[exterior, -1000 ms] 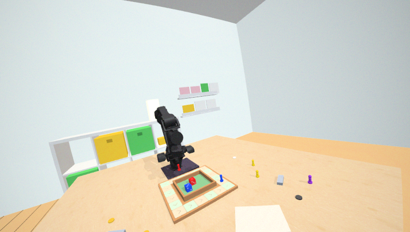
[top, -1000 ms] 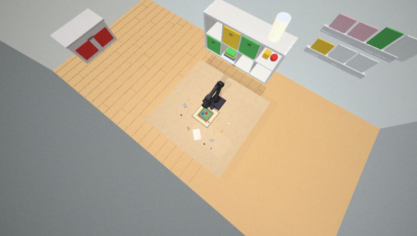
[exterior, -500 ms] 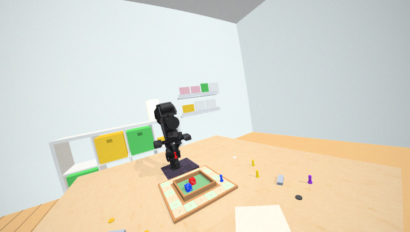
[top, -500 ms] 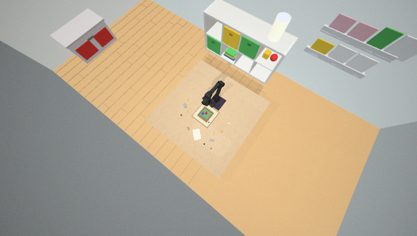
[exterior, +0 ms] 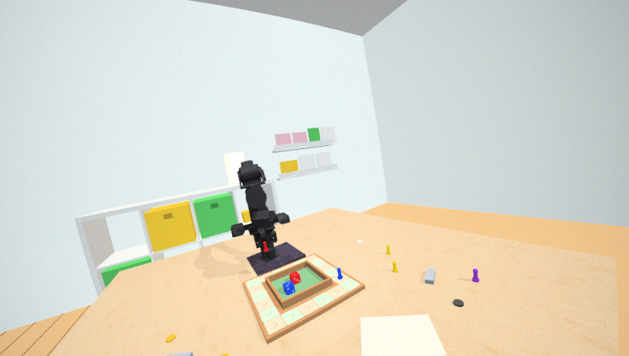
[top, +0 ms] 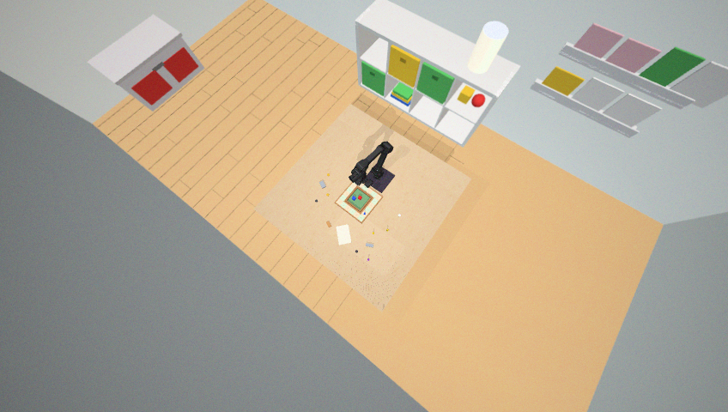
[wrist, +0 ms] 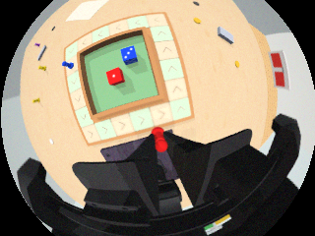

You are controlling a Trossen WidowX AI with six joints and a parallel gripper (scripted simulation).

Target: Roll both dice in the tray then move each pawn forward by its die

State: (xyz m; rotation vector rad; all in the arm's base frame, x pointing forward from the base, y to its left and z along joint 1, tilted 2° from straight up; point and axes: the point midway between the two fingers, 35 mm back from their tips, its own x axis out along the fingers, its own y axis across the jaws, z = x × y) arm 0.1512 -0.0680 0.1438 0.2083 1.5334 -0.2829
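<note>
My gripper (exterior: 265,249) (wrist: 157,137) is shut on the red pawn (exterior: 265,245) (wrist: 158,133) and holds it raised near the board's arm-side edge. The red die (top: 360,197) (exterior: 295,277) (wrist: 115,77) and the blue die (top: 353,197) (exterior: 288,288) (wrist: 129,55) lie apart in the green-floored tray (exterior: 306,294) (wrist: 153,64). The red die shows one pip on top; the blue die's top number is hard to read. The blue pawn (top: 364,213) (exterior: 340,274) (wrist: 68,65) stands on the arrowed track of the board (exterior: 291,315) (wrist: 172,69), outside the tray. The pawn's lower end is partly hidden by the fingers.
Two yellow pawns (exterior: 388,250) (exterior: 394,266), a purple pawn (exterior: 475,275), a grey block (exterior: 429,276) and a black disc (exterior: 458,302) stand or lie right of the board in the exterior view. A cream sheet (top: 342,234) (exterior: 399,335) lies in front. A dark mat (exterior: 288,250) is under the arm's base.
</note>
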